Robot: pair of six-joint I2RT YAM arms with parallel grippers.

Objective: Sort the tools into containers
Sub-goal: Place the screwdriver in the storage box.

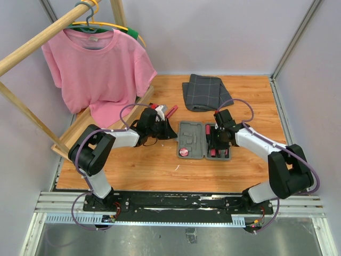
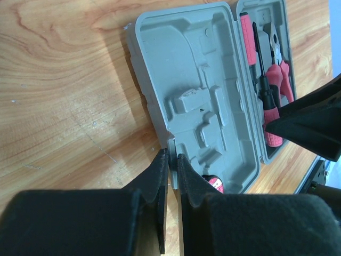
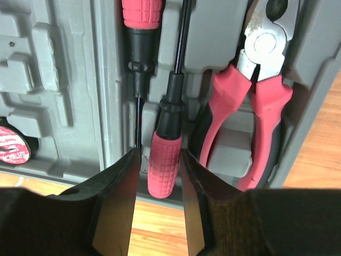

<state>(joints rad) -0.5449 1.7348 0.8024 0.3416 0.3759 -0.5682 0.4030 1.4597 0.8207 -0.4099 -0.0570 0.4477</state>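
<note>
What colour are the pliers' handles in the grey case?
The pliers' handles are pinkish red, clearest in the right wrist view.

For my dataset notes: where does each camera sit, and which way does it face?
Top external: high behind the robot, looking down at the table; left arm and right arm show.
Left wrist: low beside the open tool case, looking across it; left gripper at its rim.
Right wrist: above the tool case, looking at a red screwdriver between the fingers of the right gripper.
Shared: both wrist views show the pliers.
</note>
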